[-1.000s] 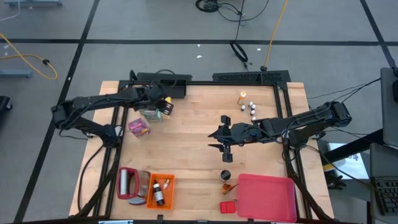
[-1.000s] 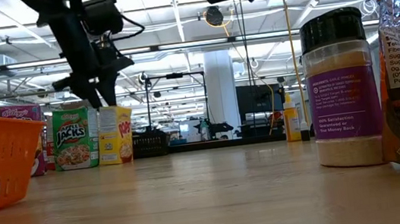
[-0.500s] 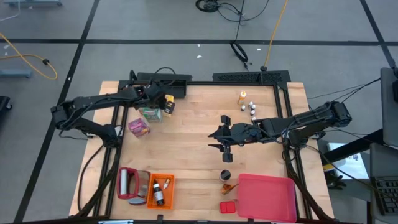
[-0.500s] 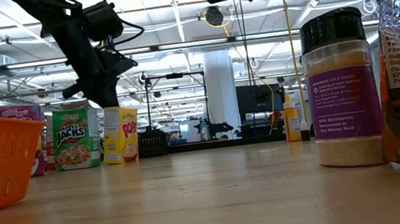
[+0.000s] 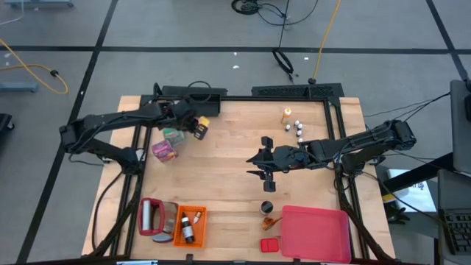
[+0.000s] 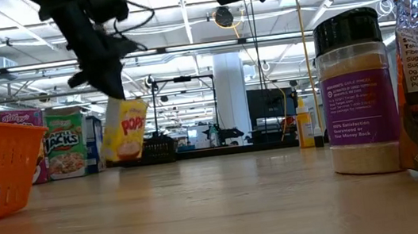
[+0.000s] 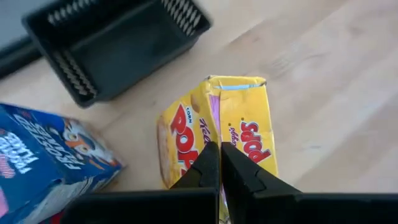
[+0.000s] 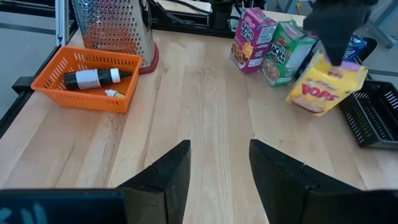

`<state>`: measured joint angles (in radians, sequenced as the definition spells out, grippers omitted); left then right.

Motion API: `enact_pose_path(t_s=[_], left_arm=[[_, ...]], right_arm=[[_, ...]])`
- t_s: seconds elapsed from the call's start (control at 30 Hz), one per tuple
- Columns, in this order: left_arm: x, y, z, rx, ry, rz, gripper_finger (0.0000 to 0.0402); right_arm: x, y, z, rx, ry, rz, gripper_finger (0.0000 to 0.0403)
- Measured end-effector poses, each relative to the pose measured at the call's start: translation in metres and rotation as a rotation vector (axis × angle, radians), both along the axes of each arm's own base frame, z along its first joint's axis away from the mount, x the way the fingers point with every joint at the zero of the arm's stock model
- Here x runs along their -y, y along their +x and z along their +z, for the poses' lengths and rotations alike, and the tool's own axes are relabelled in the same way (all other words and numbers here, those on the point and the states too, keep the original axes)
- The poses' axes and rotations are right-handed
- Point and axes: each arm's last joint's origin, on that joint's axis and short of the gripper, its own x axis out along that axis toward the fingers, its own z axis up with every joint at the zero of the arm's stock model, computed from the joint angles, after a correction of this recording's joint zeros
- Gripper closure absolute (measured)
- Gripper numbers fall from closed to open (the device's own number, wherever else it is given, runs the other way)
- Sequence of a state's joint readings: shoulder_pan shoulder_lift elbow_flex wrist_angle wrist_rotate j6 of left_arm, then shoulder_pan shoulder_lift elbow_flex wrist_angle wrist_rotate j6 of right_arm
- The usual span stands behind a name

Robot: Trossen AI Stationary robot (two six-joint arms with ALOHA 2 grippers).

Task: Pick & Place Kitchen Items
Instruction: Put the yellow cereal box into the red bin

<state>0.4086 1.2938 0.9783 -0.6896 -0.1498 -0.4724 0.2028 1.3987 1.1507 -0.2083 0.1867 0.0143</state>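
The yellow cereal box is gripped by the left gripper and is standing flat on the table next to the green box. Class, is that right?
Not quite. The left gripper does grip the yellow cereal box, but the low view shows it tilted and lifted off the table, beside the green box.

My left gripper [image 6: 114, 93] has closed its fingers on the top edge of the yellow box [image 6: 125, 129] and lifted it. A second ago the box stood upright on the table beside the green box [image 6: 65, 154]; now it hangs tilted beneath the gripper, clear of the wood and apart from the green box.
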Motion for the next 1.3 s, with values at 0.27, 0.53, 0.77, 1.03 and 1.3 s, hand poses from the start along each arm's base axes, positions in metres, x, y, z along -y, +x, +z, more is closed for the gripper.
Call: enact_pose_path(t_s=[0.27,0.53,0.77,1.03,1.3], left_arm=[[0.027,0.009,0.031,0.095,0.033,-0.15,0.0401],[0.06,0.022,0.05,0.213,0.016,-0.361,0.0402],[0.089,0.033,0.058,0.334,0.017,-0.537,0.0402],[0.112,0.039,0.068,0.444,0.048,-0.647,0.0402],[0.127,0.041,0.073,0.511,0.065,-0.706,0.0402]], right_arm=[[0.0,0.0,0.0,0.001,-0.033,0.015,0.0248],[0.001,0.0,0.0,0.004,-0.087,-0.006,0.0248],[0.004,0.001,-0.008,0.044,-0.132,-0.072,0.0248],[0.003,0.002,-0.023,0.182,-0.158,-0.054,0.0248],[0.004,0.001,-0.027,0.303,-0.19,-0.044,0.0248]])
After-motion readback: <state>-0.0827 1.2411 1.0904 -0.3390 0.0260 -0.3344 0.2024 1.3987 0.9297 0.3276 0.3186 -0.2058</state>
